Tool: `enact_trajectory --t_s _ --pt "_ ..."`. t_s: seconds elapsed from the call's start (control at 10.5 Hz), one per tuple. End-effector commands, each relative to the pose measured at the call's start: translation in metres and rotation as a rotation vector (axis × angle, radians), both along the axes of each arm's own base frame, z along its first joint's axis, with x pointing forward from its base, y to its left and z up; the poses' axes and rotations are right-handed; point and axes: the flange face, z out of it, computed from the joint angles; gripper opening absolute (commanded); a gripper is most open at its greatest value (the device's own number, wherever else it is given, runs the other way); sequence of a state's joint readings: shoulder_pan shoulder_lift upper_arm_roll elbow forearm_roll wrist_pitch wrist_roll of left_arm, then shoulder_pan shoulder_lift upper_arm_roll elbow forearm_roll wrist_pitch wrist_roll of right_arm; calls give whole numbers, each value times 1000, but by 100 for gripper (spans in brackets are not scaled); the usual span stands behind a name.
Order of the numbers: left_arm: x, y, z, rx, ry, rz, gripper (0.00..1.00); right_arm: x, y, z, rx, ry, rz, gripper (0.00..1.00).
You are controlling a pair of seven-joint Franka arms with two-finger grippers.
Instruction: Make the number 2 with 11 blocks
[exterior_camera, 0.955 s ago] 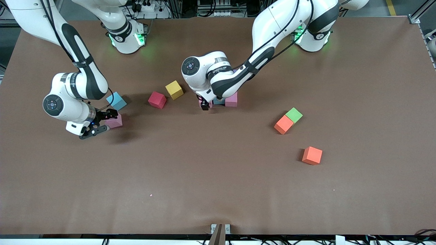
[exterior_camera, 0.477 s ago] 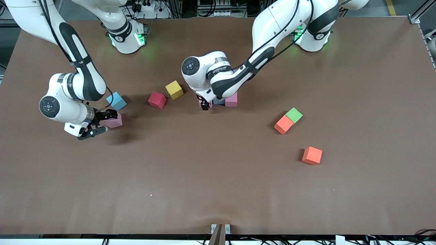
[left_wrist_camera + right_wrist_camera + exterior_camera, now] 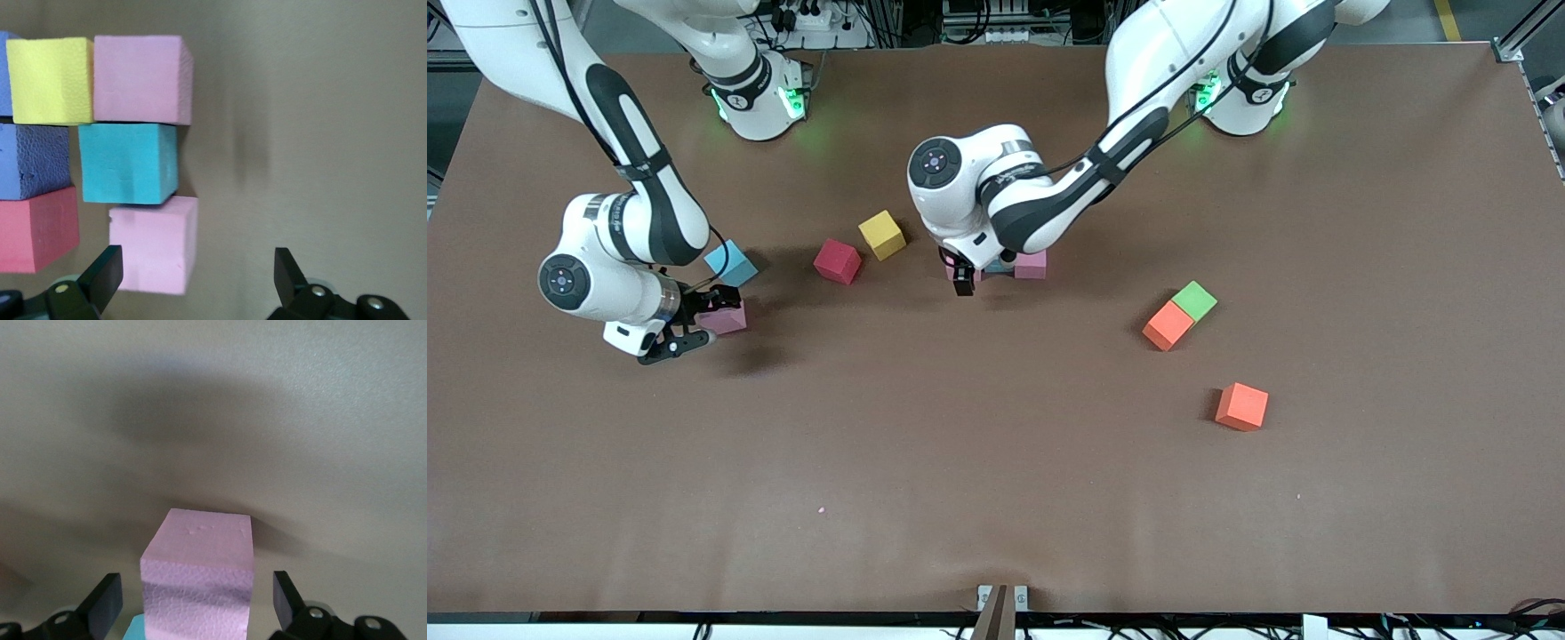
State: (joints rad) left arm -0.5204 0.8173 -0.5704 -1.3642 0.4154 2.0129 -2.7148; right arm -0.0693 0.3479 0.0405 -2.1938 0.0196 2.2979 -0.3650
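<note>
My left gripper (image 3: 969, 276) hangs open low over a tight group of blocks at the table's middle. In the left wrist view this group shows yellow (image 3: 50, 80), pink (image 3: 140, 80), purple (image 3: 33, 160), teal (image 3: 127, 163) and red (image 3: 37, 230) blocks. Another pink block (image 3: 153, 243) lies just inside one finger of the left gripper (image 3: 197, 261), untouched. My right gripper (image 3: 704, 317) stands open around a loose pink block (image 3: 727, 318) (image 3: 200, 580), with a gap on both sides. Loose sky-blue (image 3: 730, 263), red (image 3: 838, 261) and yellow (image 3: 882, 235) blocks lie between the arms.
Toward the left arm's end, an orange block (image 3: 1168, 325) touches a green cube (image 3: 1194, 300). Another orange block (image 3: 1241, 406) lies nearer the front camera. The left arm covers most of the middle group in the front view.
The left arm's elbow and wrist have shifted a little toward its base, the gripper staying by the group. The right hand wavered slightly round the pink block. Both grippers stay open.
</note>
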Motion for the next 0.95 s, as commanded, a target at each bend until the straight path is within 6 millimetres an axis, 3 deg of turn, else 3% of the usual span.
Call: enact_trajectory --t_s 0.0,0.1,0.29,0.38,0.48,0.67,0.86 --pt "14 21 18 12 -19 -5 100 -2 -1 -14 15 4 -14 100" --pt "22 35 12 35 -12 -39 100 -2 -2 -15 15 -1 -12 100" --pt "48 79 18 61 -16 -156 100 -2 -1 -15 15 -1 8 30" --pt "63 106 25 72 -16 -235 100 -1 -2 -14 14 -4 11 16" --pt "83 134 33 74 -19 -303 100 1 -1 -8 15 -9 19 9" --pt "128 190 39 65 -12 -419 100 13 7 7 15 -21 23 5" --pt "178 268 41 42 -2 -509 100 42 34 38 16 1 33 5"
